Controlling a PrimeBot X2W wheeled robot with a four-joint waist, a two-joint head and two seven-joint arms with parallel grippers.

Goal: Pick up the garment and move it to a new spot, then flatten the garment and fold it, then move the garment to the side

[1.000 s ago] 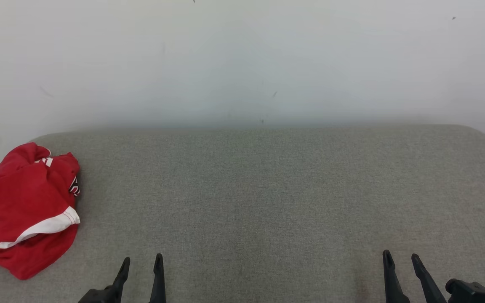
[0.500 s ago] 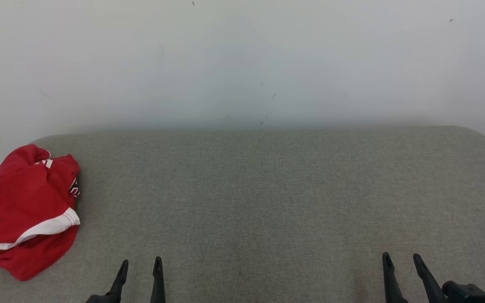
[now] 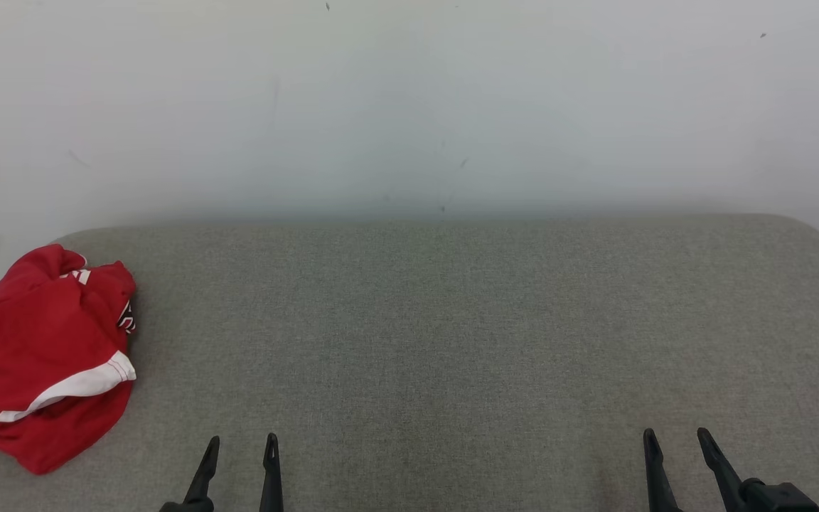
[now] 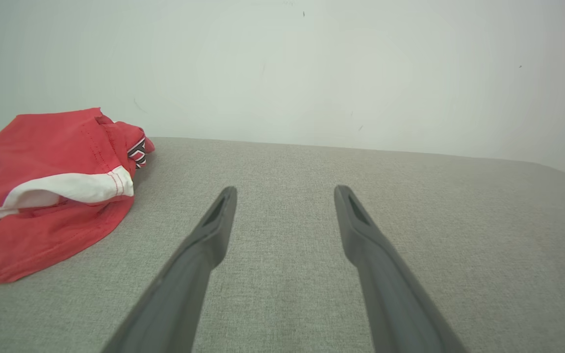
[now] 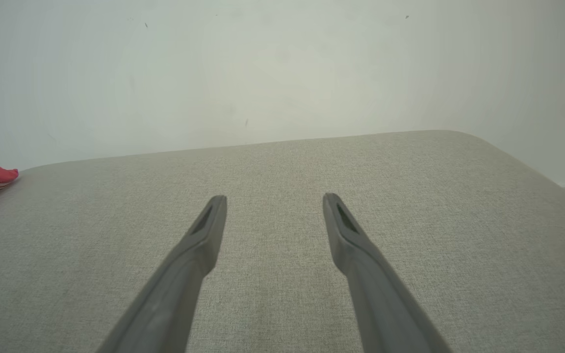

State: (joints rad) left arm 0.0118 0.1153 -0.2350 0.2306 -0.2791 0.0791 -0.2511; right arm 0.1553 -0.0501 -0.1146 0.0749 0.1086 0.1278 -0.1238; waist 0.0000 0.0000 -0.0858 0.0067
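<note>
Garment (image 3: 40, 359): red with white stripe, crumpled at far left edge of grey cushion (image 3: 452, 341). Left gripper (image 3: 242, 442) and right gripper (image 3: 674, 435): mine, fingers apart, empty, well clear of it.

Red garment (image 3: 40, 355) with a white stripe lies crumpled at the left edge of the grey fabric counter (image 3: 452, 320), white wall (image 3: 409, 107) behind. Left gripper (image 3: 242, 442) and right gripper (image 3: 674, 435) show at the bottom edge, jaws parted, clear of the garment.
</note>
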